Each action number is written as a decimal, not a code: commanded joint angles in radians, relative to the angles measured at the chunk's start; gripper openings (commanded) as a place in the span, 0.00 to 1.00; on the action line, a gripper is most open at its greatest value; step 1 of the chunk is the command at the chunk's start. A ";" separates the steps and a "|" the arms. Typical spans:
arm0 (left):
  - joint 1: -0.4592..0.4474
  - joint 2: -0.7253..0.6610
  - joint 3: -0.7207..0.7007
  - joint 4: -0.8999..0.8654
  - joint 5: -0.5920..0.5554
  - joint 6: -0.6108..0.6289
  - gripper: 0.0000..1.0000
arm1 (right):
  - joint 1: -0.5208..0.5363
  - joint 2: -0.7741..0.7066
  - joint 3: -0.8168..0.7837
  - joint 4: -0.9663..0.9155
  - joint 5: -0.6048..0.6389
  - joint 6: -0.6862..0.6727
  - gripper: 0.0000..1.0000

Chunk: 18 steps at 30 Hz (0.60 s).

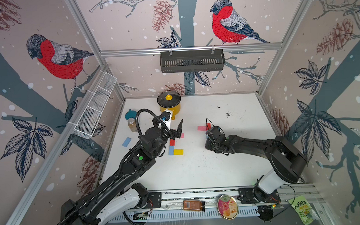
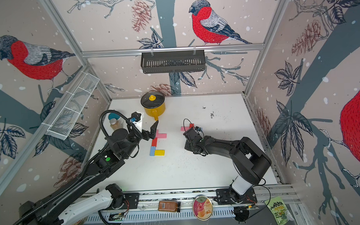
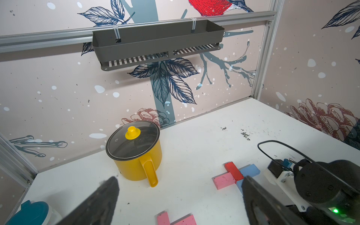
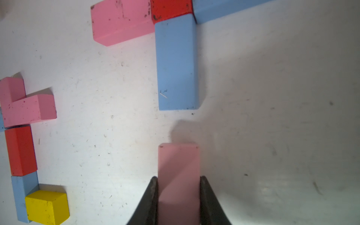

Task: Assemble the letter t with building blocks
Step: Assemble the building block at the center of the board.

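Reading packet (image 2: 278,211): "HIMALAYA" in black; the label on the round tin (image 2: 202,207) is too small to read.
Yellow pot (image 1: 169,105): glass lid on, contents unclear.
Right jaws: clamped on pink block (image 4: 178,165), in front of the pot, to its right.
Left jaws: spread wide, empty, just before the pot.
Building blocks (image 2: 157,146): two clusters on table (image 1: 197,168), in front of the pot.

Four pink bricks (image 4: 122,21); at least four light blue bricks (image 4: 176,62), counting a loner (image 1: 126,142) at 9 o'clock; two red bricks (image 4: 20,151); one yellow brick (image 4: 47,207). One yellow pot (image 1: 169,106) at 11 o'clock. Two amber jars (image 1: 193,205), one teal-lidded tub (image 1: 130,114), one tin (image 1: 227,206), one snack bag (image 1: 304,210), two wall baskets (image 1: 192,65).
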 commanded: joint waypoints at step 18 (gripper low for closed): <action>0.001 -0.006 0.010 0.031 -0.006 0.002 0.98 | 0.011 0.055 0.032 -0.041 0.057 -0.014 0.21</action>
